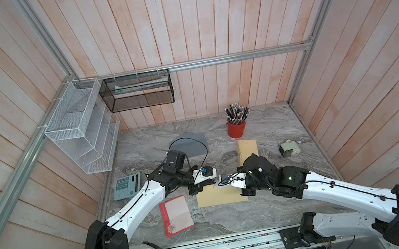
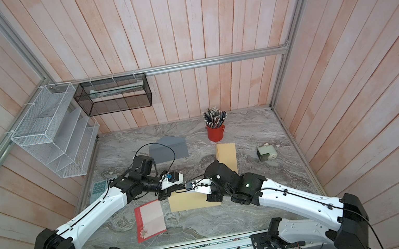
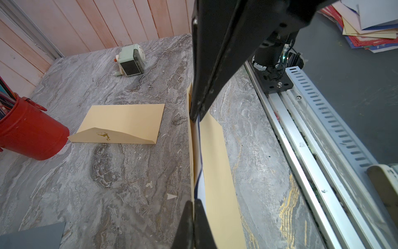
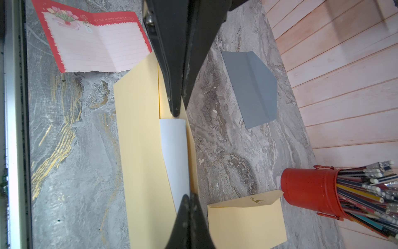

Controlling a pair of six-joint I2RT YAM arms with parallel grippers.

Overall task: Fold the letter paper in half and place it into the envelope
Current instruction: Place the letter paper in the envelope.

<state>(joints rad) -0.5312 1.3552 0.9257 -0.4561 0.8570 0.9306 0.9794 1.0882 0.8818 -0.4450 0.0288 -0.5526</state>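
Marble table (image 1: 275, 208), front edge: letter paper (image 4: 174, 151) partway in envelope (image 4: 137, 151)
left end effector (image 3: 193, 207) clamps envelope, right end effector (image 4: 187, 198) clamps paper; feed flat

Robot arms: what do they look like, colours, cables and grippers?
The left arm and right arm have white shells, black joints and thin black cables clipped along them. A small green light shows on the right arm. The left gripper and right gripper have slim, tapered black fingers.

In a top view, the left arm (image 2: 90, 217) partly hides the calculator (image 2: 98, 188).
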